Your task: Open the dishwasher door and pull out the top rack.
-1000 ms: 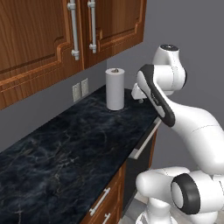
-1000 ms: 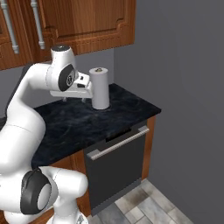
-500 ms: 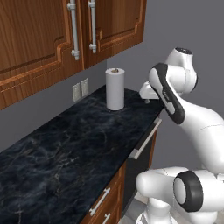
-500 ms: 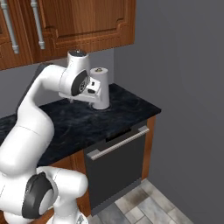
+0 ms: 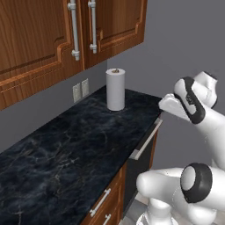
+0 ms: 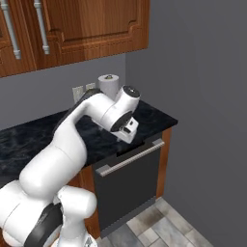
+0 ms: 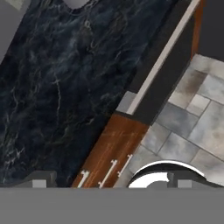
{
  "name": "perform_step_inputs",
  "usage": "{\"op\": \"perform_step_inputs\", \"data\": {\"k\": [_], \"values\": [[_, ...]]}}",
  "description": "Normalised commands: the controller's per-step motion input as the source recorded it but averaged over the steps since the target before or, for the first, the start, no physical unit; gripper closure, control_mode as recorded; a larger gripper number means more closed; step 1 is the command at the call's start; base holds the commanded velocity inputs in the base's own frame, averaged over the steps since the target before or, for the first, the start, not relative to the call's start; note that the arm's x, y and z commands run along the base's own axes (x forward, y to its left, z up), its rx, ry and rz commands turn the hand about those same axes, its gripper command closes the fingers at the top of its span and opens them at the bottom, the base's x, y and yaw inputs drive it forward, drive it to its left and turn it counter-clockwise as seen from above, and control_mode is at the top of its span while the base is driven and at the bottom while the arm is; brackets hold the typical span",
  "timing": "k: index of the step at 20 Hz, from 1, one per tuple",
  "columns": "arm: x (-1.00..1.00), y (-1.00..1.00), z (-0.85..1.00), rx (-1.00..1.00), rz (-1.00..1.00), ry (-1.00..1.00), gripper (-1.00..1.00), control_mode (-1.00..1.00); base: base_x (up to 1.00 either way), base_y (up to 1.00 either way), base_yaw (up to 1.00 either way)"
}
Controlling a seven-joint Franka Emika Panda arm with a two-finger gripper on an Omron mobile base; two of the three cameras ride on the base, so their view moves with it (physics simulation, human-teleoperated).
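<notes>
i have the gripper spread wide with nothing between its jaws. in the hand view its two dark fingertips sit far apart at the bottom corners, clear of everything. in the right base view the gripper is at centre frame, hanging above the counter edge, just over the door and not touching it. in the left base view the hand sits at right of centre, near the counter's front edge.

the door is closed, standing upright and flush under the counter. in the right base view it fills the lower centre of the frame, and its long silver handle runs along its top edge, rising toward the right. in the hand view that handle is a pale diagonal bar from the middle of the frame up to the upper right, with the door's dark top edge beside it. in the left base view the handle slants from centre toward the upper right.

a paper towel roll stands upright at the back of the counter, upper centre of the left base view. wood drawers with short silver pulls sit next to the door, at bottom centre in the hand view.
</notes>
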Motion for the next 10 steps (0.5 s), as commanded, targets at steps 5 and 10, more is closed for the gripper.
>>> {"op": "perform_step_inputs", "data": {"k": [5,10], "values": [[-0.05,-0.12,-1.00,0.26,-0.06,0.03,-1.00,-1.00,0.00,0.00,0.00],[0.00,-0.01,-0.99,0.28,0.00,-0.01,-1.00,-1.00,0.00,0.00,0.00]]}}
